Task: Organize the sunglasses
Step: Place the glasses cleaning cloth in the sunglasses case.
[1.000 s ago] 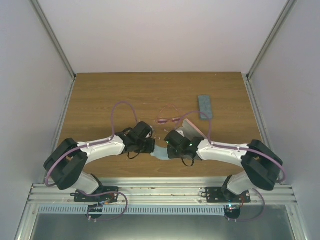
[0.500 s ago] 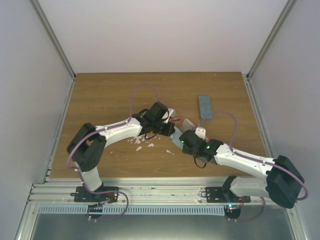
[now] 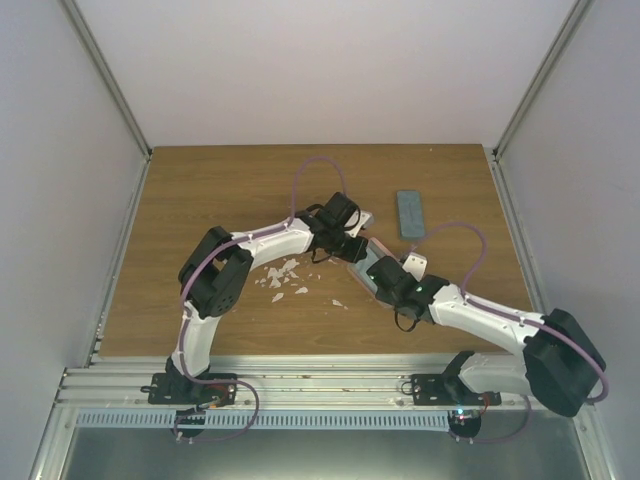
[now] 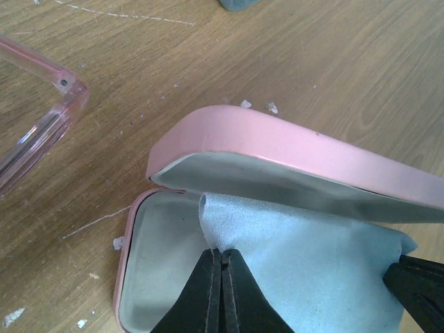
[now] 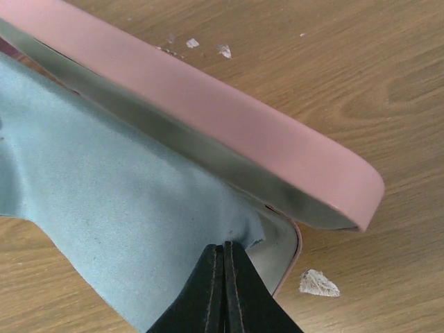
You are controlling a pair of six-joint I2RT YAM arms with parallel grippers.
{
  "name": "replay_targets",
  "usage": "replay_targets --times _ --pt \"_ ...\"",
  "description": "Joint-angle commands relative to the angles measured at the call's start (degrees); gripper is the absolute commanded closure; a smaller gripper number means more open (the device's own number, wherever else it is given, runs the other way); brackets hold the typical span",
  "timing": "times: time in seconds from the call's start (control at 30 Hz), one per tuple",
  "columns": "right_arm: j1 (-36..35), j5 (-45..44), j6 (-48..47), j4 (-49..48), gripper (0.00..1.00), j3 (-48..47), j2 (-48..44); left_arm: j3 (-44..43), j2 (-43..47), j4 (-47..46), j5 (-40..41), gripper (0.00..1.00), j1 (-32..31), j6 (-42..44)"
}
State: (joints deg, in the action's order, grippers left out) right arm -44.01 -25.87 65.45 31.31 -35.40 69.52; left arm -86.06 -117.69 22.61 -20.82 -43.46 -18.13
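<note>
Your left gripper (image 4: 222,267) is closed, pinching the near edge of the light blue cloth (image 4: 305,250), and your right gripper (image 5: 223,260) is clamped shut on a corner of the same cloth. The cloth lies across the open pink case (image 4: 130,277), beneath its raised lid (image 4: 277,149). Beside the case, not touching it, the pink sunglasses (image 4: 38,114) lie on the wooden table (image 4: 333,62): a thin translucent pink frame with pink-tinted lenses. Farther back sits the blue-grey case (image 3: 410,212).
</note>
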Motion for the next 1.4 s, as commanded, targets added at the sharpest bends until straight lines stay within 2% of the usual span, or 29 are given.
replay_targets --times 0.0,0.67,0.8,0.9,1.0,1.1,1.2,1.27,1.37 --pt "0.8 -2.4 1.6 -1.6 0.99 0.8 2.0 -3.0 -2.3 3.1 -0.5 1.00 -0.3 2.9" --pt "0.9 -0.2 2.4 -4.3 0.99 3.1 6.7 -7.2 -8.2 6.5 0.1 1.00 -0.3 3.9" --pt "0.9 -1.3 2.1 -2.8 0.85 2.5 5.7 -7.8 -7.6 7.6 1.6 0.94 -0.3 4.0" --pt "0.9 -2.0 1.5 -0.7 0.68 1.5 3.1 -8.4 -6.7 8.4 1.6 0.82 -0.3 3.7" --pt "0.9 -2.8 0.9 1.3 0.63 1.0 -0.2 -8.8 -5.5 8.7 1.4 0.76 -0.3 3.4" --pt "0.9 -3.0 -0.6 1.7 0.63 0.2 -2.2 -9.1 -4.4 9.5 2.5 0.74 -0.3 2.9" --pt "1.1 -1.2 -3.8 -1.5 0.68 0.1 -2.1 -8.4 -2.9 9.1 3.2 0.75 -0.3 2.0" --pt "1.6 0.5 -5.8 -4.0 0.74 0.1 -0.7 -7.6 -1.9 7.9 2.5 0.79 -0.4 1.4" --pt "2.5 3.0 -7.6 -7.8 0.81 0.4 2.5 -6.0 -1.2 5.7 0.4 0.90 -0.6 0.2"
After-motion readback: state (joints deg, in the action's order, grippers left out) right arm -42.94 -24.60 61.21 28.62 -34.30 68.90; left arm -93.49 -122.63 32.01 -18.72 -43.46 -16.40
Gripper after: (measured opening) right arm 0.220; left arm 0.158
